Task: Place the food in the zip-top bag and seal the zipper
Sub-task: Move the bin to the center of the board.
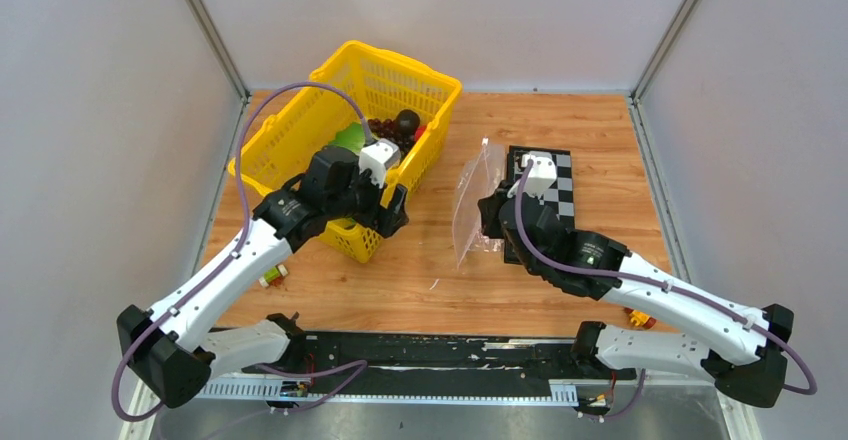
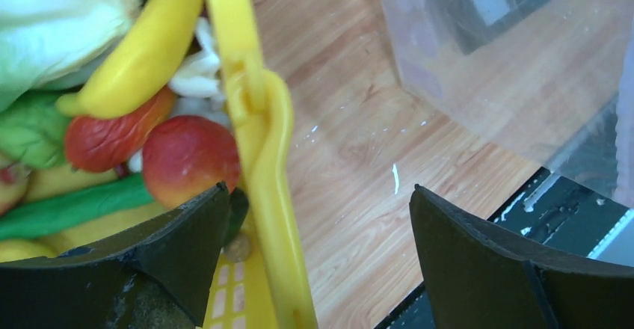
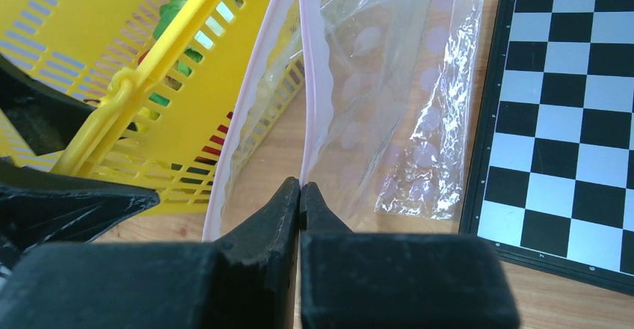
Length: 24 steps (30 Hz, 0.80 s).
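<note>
The zip-top bag (image 1: 474, 205) stands lifted on the wood between the basket and the chessboard; my right gripper (image 1: 492, 212) is shut on its pink zipper (image 3: 312, 82) edge, the mouth gaping (image 3: 389, 90). The food lies in the yellow mesh basket (image 1: 330, 120): a yellow banana (image 2: 142, 52), red round fruits (image 2: 191, 157), pale lettuce (image 2: 52, 22), a green cucumber (image 2: 71, 209), dark grapes (image 1: 390, 132). My left gripper (image 2: 318, 224) is open and empty, its jaws straddling the basket's near rim (image 2: 258, 157); one fingertip (image 2: 187, 228) is inside the basket by a red fruit.
A black-and-white chessboard (image 1: 555, 195) lies right of the bag. Small toy blocks sit near the left arm (image 1: 272, 277) and the right arm (image 1: 640, 318). Grey walls enclose the table; a black rail runs along the near edge.
</note>
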### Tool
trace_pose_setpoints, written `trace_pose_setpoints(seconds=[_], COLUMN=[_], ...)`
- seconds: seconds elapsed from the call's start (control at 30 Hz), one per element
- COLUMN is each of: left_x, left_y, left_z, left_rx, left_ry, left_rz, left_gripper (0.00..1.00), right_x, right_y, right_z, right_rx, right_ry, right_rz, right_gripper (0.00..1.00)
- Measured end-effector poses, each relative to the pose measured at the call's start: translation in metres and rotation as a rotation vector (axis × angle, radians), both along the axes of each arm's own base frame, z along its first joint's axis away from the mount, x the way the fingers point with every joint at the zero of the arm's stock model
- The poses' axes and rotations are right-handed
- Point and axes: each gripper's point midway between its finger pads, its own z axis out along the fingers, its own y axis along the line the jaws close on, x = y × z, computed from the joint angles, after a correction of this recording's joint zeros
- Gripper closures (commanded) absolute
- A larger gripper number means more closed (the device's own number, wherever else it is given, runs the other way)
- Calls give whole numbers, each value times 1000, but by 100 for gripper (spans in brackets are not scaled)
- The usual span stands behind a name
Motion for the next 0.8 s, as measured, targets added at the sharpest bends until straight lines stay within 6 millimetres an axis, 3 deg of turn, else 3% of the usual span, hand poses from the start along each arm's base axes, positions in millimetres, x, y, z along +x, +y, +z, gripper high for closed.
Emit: trace_pose_setpoints(seconds=[0.1, 0.17, 0.33, 0.43, 0.5, 0.6, 0.73, 0.8], left_x=[0, 9, 48, 85, 108, 149, 182, 191], left_y=[13, 23, 51, 75, 86, 92, 97, 98], left_z=[7, 22, 85, 97, 89, 54, -17, -41], left_rx=[47, 72, 46, 28, 35, 66, 108, 107], left_ry=[-32, -80, -236, -266, -239, -152, 5, 56], left_rz=[46, 93, 224, 333, 385, 437, 481, 498], left_gripper=[0, 0, 0, 0, 0, 0, 0, 0], right_x=[0, 1, 1, 0, 0, -1, -3, -4], right_y=[-1, 0, 3, 7, 8, 11, 15, 17], right_z=[0, -1, -7, -10, -10, -12, -16, -17], right_rx=[-4, -8, -25, -30, -28, -29, -36, -35], right_ry=[-1, -1, 10, 21, 24, 31, 43, 49], right_rz=[-4, -2, 8, 22, 29, 40, 59, 70], right_gripper=[100, 100, 100, 100, 100, 100, 100, 100])
